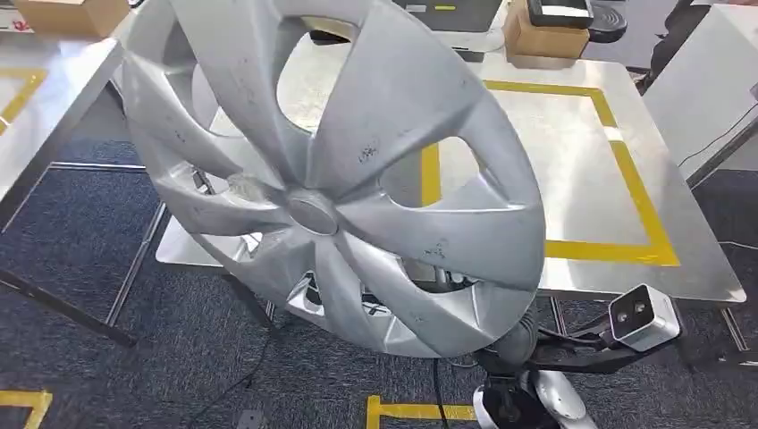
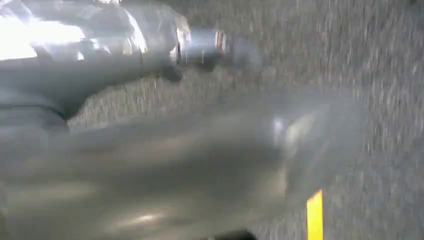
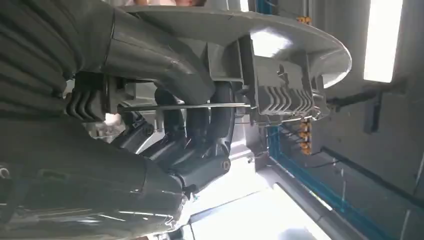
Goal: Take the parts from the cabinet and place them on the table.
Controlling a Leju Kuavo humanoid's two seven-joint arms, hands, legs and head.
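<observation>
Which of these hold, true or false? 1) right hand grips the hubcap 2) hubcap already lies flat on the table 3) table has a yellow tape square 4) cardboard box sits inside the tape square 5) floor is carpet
1) True. In the right wrist view the right hand has its dark fingers wrapped around the rim of the hubcap.
2) False. The hubcap is held up, tilted, in front of the head camera, not lying on the metal table.
3) True. A yellow tape square is marked on the table top.
4) False. The cardboard box sits at the far edge, outside the square.
5) True. Dark carpet covers the floor.
</observation>
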